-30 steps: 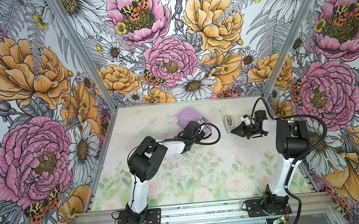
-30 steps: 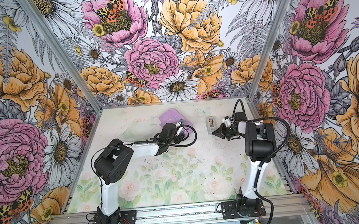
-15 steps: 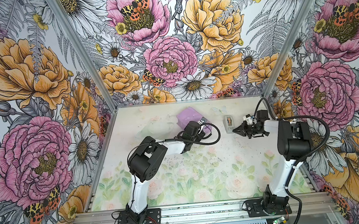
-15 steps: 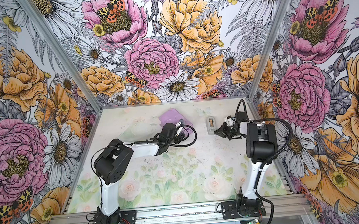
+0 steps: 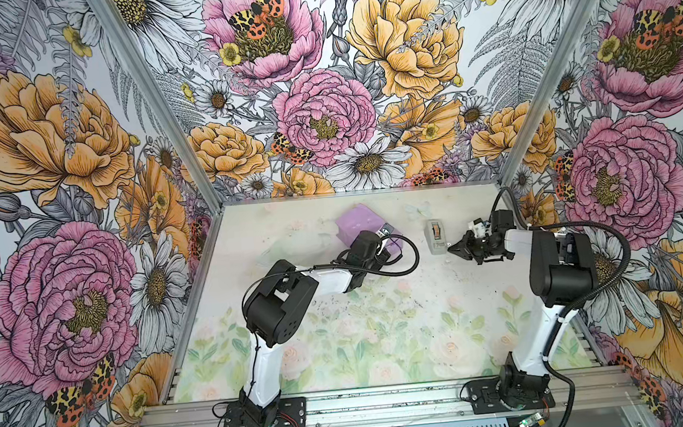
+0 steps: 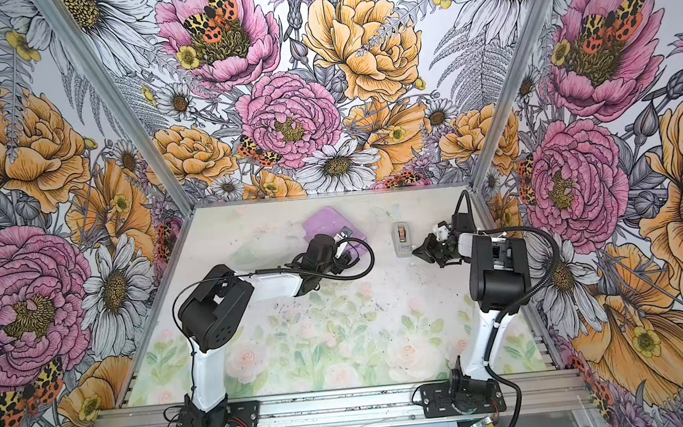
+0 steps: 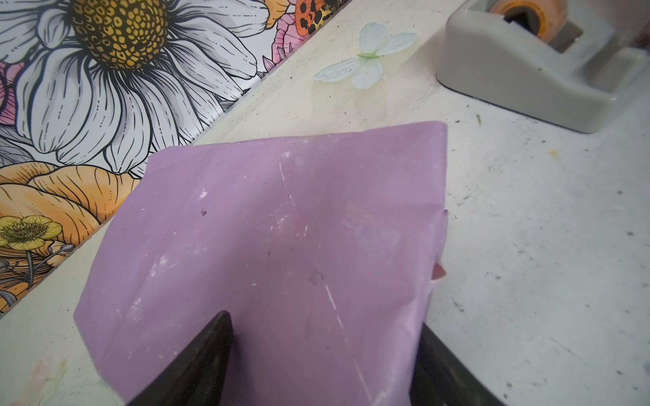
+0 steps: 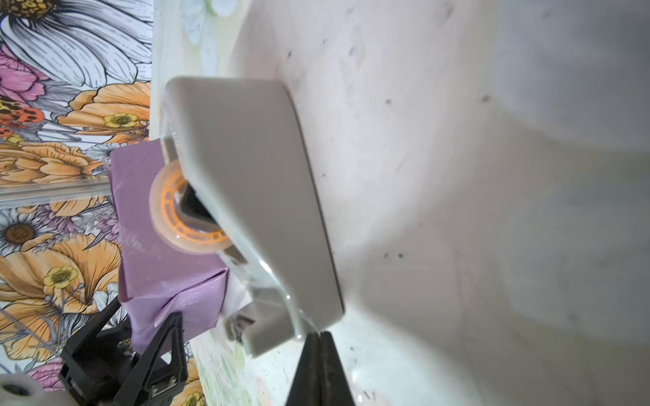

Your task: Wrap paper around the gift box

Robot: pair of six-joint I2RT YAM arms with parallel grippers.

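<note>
The gift box lies at the back of the table, fully covered by the paper (image 5: pixel 358 221), and reads as a lilac block (image 6: pixel 327 223). My left gripper (image 7: pixel 325 323) has one finger on each side of the block's near end and holds it; folded paper flaps show between its fingers (image 8: pixel 169 337). The paper's top (image 7: pixel 281 228) is creased and scuffed. My right gripper (image 5: pixel 450 249) (image 6: pixel 414 250) is shut at the cutter end of the grey tape dispenser (image 5: pixel 436 236). A clear strip of tape runs from the dispenser (image 8: pixel 253 175) into the closed fingertips (image 8: pixel 318 334).
The dispenser (image 7: pixel 510 63) stands right of the wrapped block, with a gap of bare table between. The floral back wall (image 5: pixel 324 120) is close behind the block. The right wall (image 5: pixel 621 184) is near the right arm. The table (image 5: pixel 382 324) runs forward to both arm bases.
My right gripper has drifted slightly right, away from the dispenser's cutter end. The left arm and the wrapped block have stayed put.
</note>
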